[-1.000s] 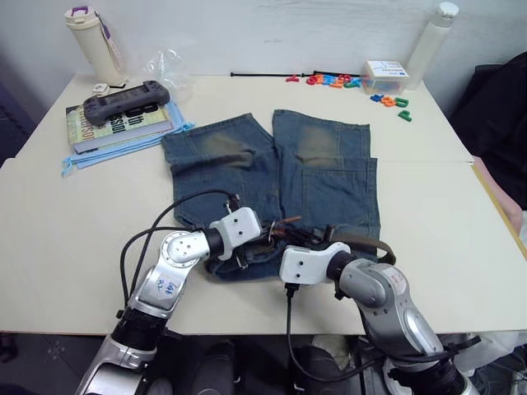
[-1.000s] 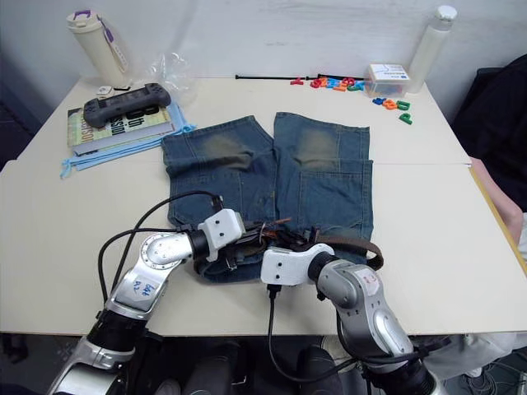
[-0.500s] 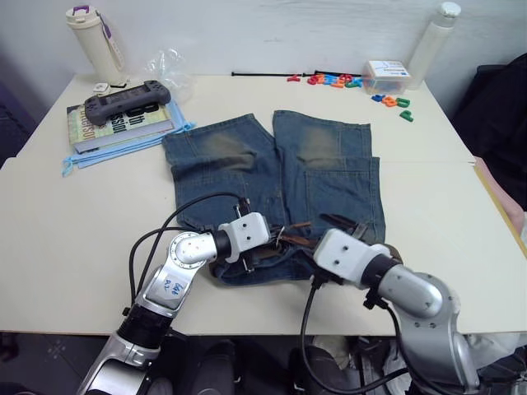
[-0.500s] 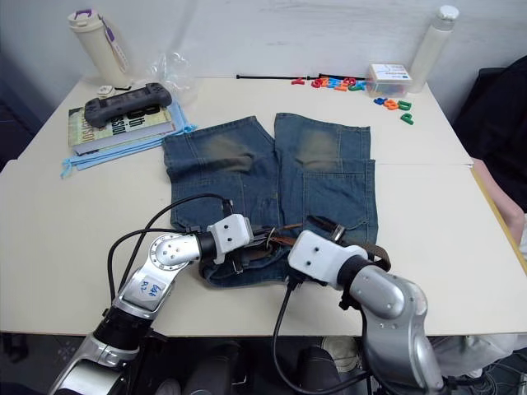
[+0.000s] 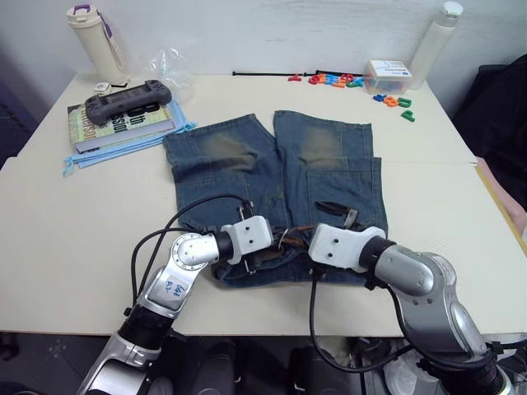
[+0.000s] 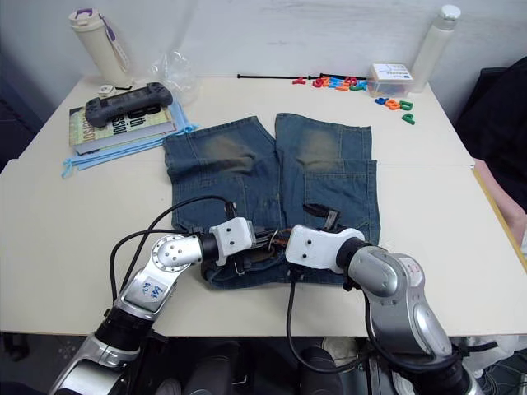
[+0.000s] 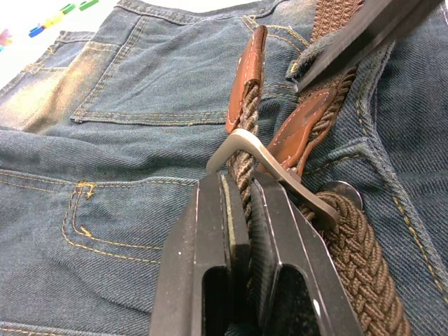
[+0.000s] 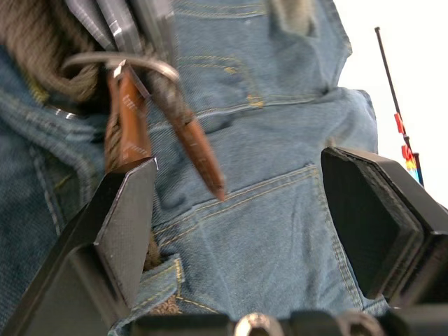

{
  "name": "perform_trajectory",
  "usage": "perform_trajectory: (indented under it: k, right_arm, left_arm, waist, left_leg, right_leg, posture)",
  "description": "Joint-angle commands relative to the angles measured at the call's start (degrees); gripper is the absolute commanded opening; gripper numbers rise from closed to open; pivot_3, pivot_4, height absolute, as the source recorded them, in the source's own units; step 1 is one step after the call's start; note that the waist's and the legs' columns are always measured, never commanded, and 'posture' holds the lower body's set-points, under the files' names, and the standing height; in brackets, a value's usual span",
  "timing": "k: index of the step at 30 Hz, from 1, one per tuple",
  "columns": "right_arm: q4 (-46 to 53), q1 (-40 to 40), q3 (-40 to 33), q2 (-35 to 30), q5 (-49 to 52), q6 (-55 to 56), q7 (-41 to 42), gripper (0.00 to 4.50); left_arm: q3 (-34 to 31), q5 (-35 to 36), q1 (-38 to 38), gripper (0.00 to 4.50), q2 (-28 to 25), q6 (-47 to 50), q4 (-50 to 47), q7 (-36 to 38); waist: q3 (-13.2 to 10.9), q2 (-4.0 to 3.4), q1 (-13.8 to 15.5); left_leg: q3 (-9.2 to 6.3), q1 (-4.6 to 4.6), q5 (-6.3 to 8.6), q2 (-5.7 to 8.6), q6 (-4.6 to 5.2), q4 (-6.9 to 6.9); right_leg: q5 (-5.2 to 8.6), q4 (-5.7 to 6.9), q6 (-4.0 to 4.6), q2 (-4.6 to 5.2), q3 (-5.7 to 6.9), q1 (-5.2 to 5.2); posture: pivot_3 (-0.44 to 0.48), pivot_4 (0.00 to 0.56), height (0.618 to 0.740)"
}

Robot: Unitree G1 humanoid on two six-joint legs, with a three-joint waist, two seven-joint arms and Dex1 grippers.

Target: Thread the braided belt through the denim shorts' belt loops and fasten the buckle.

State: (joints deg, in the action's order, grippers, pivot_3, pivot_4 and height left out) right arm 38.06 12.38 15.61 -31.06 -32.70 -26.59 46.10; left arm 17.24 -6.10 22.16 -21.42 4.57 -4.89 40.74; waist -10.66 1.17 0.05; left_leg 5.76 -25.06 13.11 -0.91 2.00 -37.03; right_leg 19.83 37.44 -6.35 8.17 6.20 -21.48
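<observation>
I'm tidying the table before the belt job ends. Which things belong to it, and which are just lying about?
Part of the job:
braided belt
buckle
denim shorts
left gripper, shut on the belt
right gripper, open

Lying about:
game controller
book
two bottles
coloured letters
small box

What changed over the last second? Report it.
The right gripper swung from the middle of the waistband up and out toward its right part, away from the left gripper, and now hangs open beside the buckle. The left gripper stayed shut on the braided belt. The denim shorts lie as before.
</observation>
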Motion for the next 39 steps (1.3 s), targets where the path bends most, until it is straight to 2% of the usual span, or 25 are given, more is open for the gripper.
perform_trajectory:
  k: [1,10,13,19,20,21,23,25,26,29,30,34,36,39]
  right_arm:
    - [-0.89,1.07,0.86,-0.38,-1.32,3.14,-2.53,3.99]
    - [-4.08,1.35,2.94,0.09,-2.73,6.40,-4.24,3.99]
    - [-4.04,1.12,3.37,0.47,-2.89,6.51,-4.15,3.19]
    - [-3.39,0.43,4.29,0.40,-3.27,6.07,-3.95,0.30]
    - [-3.32,0.33,4.39,0.53,-3.37,5.95,-3.97,0.11]
    - [-3.29,0.27,4.42,0.61,-3.45,5.84,-3.99,0.11]
    - [-3.01,-0.20,4.36,0.97,-3.50,5.19,-4.10,0.00]
    - [-2.79,-0.73,4.24,1.08,-3.78,4.86,-4.26,0.00]
    - [-2.61,-1.03,4.13,1.15,-3.88,4.72,-4.32,0.00]
    - [-2.17,-1.73,3.93,1.53,-4.32,4.33,-4.46,0.00]
    - [-2.08,-1.90,3.91,1.62,-4.45,4.29,-4.47,0.00]
    - [-1.68,-2.72,4.09,2.15,-4.95,3.86,-4.96,0.00]
    - [-1.61,-2.88,4.25,2.39,-5.17,3.86,-5.09,0.00]
    - [-1.58,-3.04,4.21,2.95,-5.24,4.14,-5.42,0.00]
  left_arm:
    - [2.11,-0.64,-1.46,0.00,-0.18,-0.84,-0.61,0.65]
    - [2.38,-1.65,-1.64,0.00,-0.08,-2.28,-0.54,0.51]
    - [2.57,-2.31,-1.38,0.00,-0.28,-3.44,-0.22,0.37]
    - [2.50,-2.65,-0.96,0.00,-0.10,-4.42,0.60,0.12]
    - [2.46,-2.72,-0.88,0.00,-0.05,-4.64,0.78,0.00]
    - [2.44,-2.84,-0.82,0.00,-0.02,-4.86,0.92,-0.14]
    - [1.93,-2.44,-1.06,0.88,-0.03,-6.06,0.78,-0.38]
    - [1.02,-0.75,-1.69,1.56,-0.10,-5.78,-0.25,0.19]
    - [-0.12,0.46,-2.40,2.11,-0.42,-4.55,-1.42,0.46]
    - [-4.55,6.25,-5.33,3.17,-2.89,-0.55,-6.41,3.22]
    - [-5.55,7.98,-6.18,3.17,-3.76,0.17,-7.90,4.22]
    - [-16.52,25.97,-12.44,3.17,-7.33,13.26,-17.58,7.95]
    - [-19.75,29.17,-14.64,3.17,-9.69,16.25,-18.46,8.90]
    - [-21.93,28.66,-17.10,3.17,-12.82,15.56,-15.10,9.95]
  waist:
    - [0.00,0.00,0.00]
    - [0.00,0.00,-0.01]
    - [0.00,0.00,-0.01]
    - [0.00,0.00,0.04]
    - [0.00,0.00,0.05]
    - [0.00,0.00,0.04]
    - [0.00,0.00,0.04]
    - [0.00,0.00,0.04]
    - [0.00,0.00,0.04]
    - [0.00,0.00,-0.27]
    - [-0.01,-0.01,-0.31]
    - [-0.03,-0.03,-0.23]
    - [-0.04,-0.05,-0.38]
    - [-0.07,-0.11,-0.22]
  left_leg:
    - [0.00,0.00,0.00,0.00,0.00,-0.01]
    - [-0.01,0.00,0.00,0.00,0.00,0.00]
    - [-0.01,0.00,0.00,-0.01,0.00,0.00]
    - [-0.01,-0.02,0.00,0.00,0.00,0.00]
    - [-0.01,-0.01,0.00,0.00,0.00,0.00]
    - [-0.01,-0.01,0.00,0.00,0.00,0.00]
    - [-0.02,-0.01,0.00,-0.01,0.00,0.00]
    - [-0.03,-0.01,0.00,-0.01,0.00,0.00]
    - [-0.03,-0.01,0.00,-0.01,0.00,0.00]
    - [-0.03,-0.01,0.01,-0.02,-0.01,0.02]
    - [-0.02,-0.01,0.01,-0.04,-0.02,0.04]
    - [-0.06,-0.01,0.00,-0.06,-0.07,0.03]
    - [-0.11,-0.02,0.03,-0.07,-0.12,0.04]
    - [-0.13,0.02,0.14,-0.09,-0.39,0.04]
  right_leg:
    - [0.00,0.00,0.00,0.00,0.00,0.01]
    - [0.00,-0.01,0.00,0.00,0.01,0.01]
    - [0.00,-0.01,0.00,0.00,0.01,0.01]
    - [0.00,-0.02,0.00,0.02,0.02,0.01]
    - [0.00,-0.02,0.00,0.02,0.02,0.01]
    - [0.00,-0.01,0.00,0.02,0.02,0.01]
    - [0.00,-0.01,0.00,0.02,0.03,0.01]
    - [0.00,-0.01,0.00,0.02,0.03,0.01]
    - [0.00,-0.02,0.00,0.02,0.03,0.01]
    - [0.00,-0.02,0.00,0.02,0.02,0.00]
    - [0.00,-0.02,0.00,0.01,0.01,-0.01]
    - [0.00,-0.03,0.00,0.02,0.02,-0.01]
    - [0.01,-0.04,0.01,0.03,-0.06,-0.01]
    - [0.02,-0.02,0.04,0.01,-0.09,-0.03]
  posture:
    - [0.000,0.150,0.706]
    - [0.000,0.150,0.706]
    - [0.000,0.150,0.706]
    - [0.000,0.150,0.706]
    - [0.000,0.150,0.706]
    - [0.000,0.150,0.706]
    - [0.000,0.150,0.706]
    - [0.000,0.150,0.706]
    - [0.000,0.150,0.706]
    - [0.000,0.150,0.706]
    - [0.000,0.150,0.706]
    - [0.000,0.150,0.706]
    - [0.000,0.150,0.706]
    - [0.000,0.150,0.706]
